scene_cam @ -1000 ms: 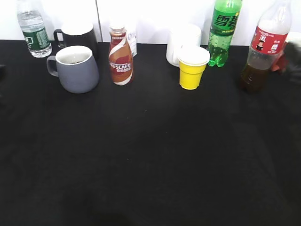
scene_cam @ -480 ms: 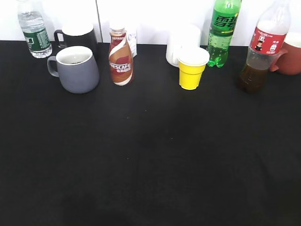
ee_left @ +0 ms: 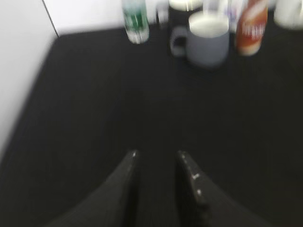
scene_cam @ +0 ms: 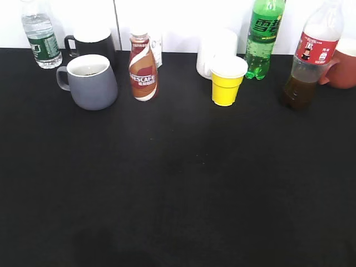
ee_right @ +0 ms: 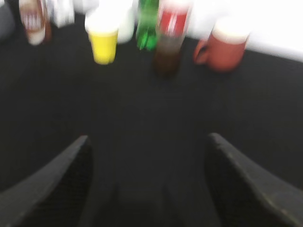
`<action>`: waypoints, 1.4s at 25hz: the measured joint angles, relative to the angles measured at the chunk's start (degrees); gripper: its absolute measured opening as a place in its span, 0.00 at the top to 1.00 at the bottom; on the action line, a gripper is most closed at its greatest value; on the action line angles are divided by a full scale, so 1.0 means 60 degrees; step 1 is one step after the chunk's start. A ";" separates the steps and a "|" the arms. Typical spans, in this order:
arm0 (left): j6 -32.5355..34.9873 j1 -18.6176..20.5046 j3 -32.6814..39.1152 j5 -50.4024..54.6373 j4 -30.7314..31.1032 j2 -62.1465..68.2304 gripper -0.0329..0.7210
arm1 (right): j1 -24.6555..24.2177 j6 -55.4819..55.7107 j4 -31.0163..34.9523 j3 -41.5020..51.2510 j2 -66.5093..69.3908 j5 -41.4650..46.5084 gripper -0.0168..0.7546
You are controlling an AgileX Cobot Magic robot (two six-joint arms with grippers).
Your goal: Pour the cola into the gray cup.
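Note:
The cola (scene_cam: 311,55), a clear bottle with a red label and brown liquid low inside, stands at the back right. It also shows in the right wrist view (ee_right: 169,38). The gray cup (scene_cam: 92,83) stands at the back left, handle to the left, and shows in the left wrist view (ee_left: 208,42). Neither gripper shows in the exterior view. My left gripper (ee_left: 158,153) is narrowly open and empty, well short of the gray cup. My right gripper (ee_right: 147,139) is wide open and empty, well short of the cola.
Along the back stand a water bottle (scene_cam: 40,36), a black mug (scene_cam: 92,41), a Nescafe bottle (scene_cam: 143,67), a white cup (scene_cam: 217,47), a yellow cup (scene_cam: 228,80), a green soda bottle (scene_cam: 264,33) and a reddish-brown mug (scene_cam: 342,69). A black cloth (scene_cam: 178,183) covers the table.
A dark blur by the reddish-brown mug at the right edge has left the exterior view, and the mug now shows plainly. The bottles and cups have not moved.

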 joint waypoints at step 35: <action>0.0058 -0.0008 0.0481 -0.0585 -0.0541 0.0000 0.70 | -0.2243 0.0095 0.0373 0.0358 -0.0028 0.0345 0.26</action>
